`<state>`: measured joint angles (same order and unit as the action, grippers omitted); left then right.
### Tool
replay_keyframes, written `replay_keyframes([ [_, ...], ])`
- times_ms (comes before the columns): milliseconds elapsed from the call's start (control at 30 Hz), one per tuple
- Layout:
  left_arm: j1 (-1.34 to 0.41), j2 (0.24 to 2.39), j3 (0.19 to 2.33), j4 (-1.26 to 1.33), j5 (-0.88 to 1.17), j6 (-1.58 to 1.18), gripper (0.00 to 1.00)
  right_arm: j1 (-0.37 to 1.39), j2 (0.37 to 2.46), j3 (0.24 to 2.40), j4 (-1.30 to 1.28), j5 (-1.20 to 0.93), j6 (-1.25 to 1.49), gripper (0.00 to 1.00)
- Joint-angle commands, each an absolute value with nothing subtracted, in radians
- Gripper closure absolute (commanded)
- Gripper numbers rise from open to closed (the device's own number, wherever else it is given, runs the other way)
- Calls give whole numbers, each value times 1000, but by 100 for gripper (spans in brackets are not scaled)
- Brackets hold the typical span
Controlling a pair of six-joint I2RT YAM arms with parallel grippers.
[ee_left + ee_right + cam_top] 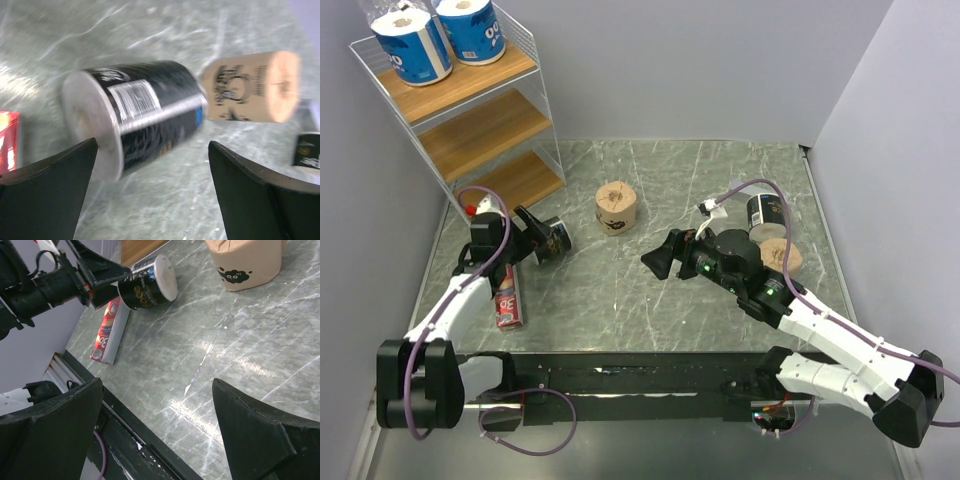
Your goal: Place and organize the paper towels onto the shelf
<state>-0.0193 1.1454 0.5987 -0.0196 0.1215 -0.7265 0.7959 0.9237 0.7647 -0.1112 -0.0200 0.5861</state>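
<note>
The white wire shelf [480,120] stands at the far left, with two blue-wrapped rolls [412,45] [470,30] on its top board. A black-wrapped roll [553,240] lies on its side on the table. My left gripper [533,236] is open, with the roll [140,115] just ahead of its fingers and not clamped. A tan roll [616,208] stands mid-table. A second black roll [765,212] and a second tan roll [780,256] sit at the right, behind my right arm. My right gripper [658,262] is open and empty above bare table.
A flat red box [507,300] lies by the left arm; it also shows in the right wrist view [107,332]. The shelf's two lower boards [485,132] hold nothing. Grey walls close in on three sides. A black rail [640,375] runs along the near edge.
</note>
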Motion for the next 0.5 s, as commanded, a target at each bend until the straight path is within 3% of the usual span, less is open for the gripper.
replay_keyframes([
  [0, -28, 1088, 591, 133, 221, -729, 1, 798, 890, 758, -61, -17, 581, 4],
  [200, -81, 1134, 636, 173, 249, -718, 1, 796, 881, 755, -71, -18, 584, 4],
  [467, -167, 1154, 749, 52, 51, -699, 1, 796, 845, 746, -92, -2, 574, 4],
])
